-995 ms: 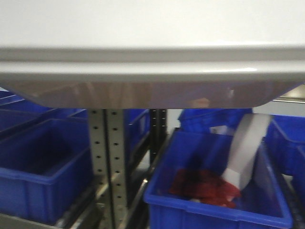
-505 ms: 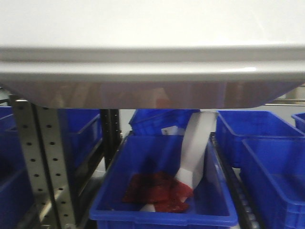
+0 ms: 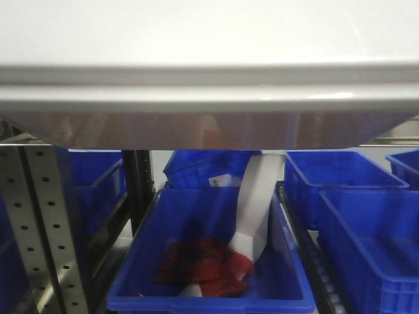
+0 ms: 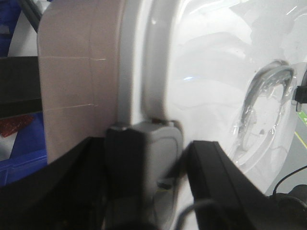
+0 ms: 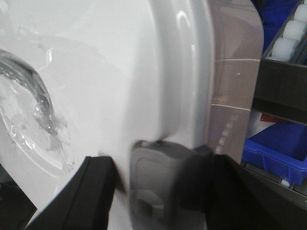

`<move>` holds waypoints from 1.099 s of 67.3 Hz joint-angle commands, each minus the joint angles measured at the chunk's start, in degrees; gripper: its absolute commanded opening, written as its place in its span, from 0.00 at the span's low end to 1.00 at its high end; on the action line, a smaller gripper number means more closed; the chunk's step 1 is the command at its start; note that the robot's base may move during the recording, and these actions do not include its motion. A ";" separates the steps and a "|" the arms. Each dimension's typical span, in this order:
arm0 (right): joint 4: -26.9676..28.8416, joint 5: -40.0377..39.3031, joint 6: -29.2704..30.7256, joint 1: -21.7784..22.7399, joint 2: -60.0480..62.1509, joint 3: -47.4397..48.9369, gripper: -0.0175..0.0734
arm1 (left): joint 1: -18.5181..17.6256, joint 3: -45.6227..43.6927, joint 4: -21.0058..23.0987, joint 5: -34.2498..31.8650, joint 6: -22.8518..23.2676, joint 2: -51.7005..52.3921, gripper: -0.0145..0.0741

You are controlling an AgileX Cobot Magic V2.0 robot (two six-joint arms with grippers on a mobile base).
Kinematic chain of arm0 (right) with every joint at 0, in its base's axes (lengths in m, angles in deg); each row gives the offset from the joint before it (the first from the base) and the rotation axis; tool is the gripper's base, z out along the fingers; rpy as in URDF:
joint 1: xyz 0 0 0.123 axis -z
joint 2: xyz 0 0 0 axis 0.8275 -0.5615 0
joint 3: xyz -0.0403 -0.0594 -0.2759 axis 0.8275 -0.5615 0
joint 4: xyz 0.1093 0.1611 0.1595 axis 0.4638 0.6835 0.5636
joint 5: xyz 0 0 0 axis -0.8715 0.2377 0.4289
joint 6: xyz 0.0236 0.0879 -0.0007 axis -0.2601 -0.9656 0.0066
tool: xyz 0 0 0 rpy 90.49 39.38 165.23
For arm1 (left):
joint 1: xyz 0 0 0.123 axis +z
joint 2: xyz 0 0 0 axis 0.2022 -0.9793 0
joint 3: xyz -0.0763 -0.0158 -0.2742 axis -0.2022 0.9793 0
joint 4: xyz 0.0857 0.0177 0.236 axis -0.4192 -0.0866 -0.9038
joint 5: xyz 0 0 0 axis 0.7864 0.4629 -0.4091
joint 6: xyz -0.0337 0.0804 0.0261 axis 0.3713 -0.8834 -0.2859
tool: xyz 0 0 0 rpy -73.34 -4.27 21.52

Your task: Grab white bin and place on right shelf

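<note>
Front view: the white bin (image 3: 209, 98), a large translucent pinkish plastic tub with a glossy lid, fills the top of the view, above a blue open plastic bin (image 3: 209, 304) and beside a grey perforated metal upright (image 3: 39, 229).

Left wrist view: the left gripper (image 4: 146, 163) has its black fingers closed, clamping the white bin's rim at a grey latch (image 4: 160, 139).

Right wrist view: the right gripper (image 5: 158, 165) grips the opposite rim the same way.

No text, brand, number or sign can be read in any view. A small white label (image 3: 220, 180) sits on the near wall of a dark blue open plastic bin (image 3: 190, 171) on the rack, but its print is too blurred to make out.
</note>
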 commanded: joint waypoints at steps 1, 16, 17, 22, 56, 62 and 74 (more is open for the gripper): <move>10.05 7.15 0.36 -0.46 0.52 1.63 0.57 | -0.83 -1.79 7.87 1.57 -0.81 0.29 0.40; 10.05 7.15 0.36 -0.46 0.52 1.63 0.57 | -0.83 -1.79 7.87 1.57 -0.81 0.29 0.40; 10.05 7.15 0.36 -0.46 0.52 1.63 0.57 | -0.83 -1.79 7.87 1.57 -0.81 0.29 0.40; 10.05 7.15 0.36 -0.46 0.52 1.63 0.57 | -0.83 -1.79 7.87 1.57 -0.81 0.29 0.40; 10.16 3.97 0.36 -0.46 0.52 1.63 0.57 | -0.83 -1.79 7.87 1.57 -0.81 0.29 0.40; 10.16 4.03 0.36 -0.46 0.52 1.63 0.57 | -0.83 -1.79 7.87 1.57 -0.81 0.29 0.40; 10.16 4.03 0.36 -0.46 0.52 1.63 0.57 | -0.83 -1.79 7.87 1.57 -0.81 0.29 0.40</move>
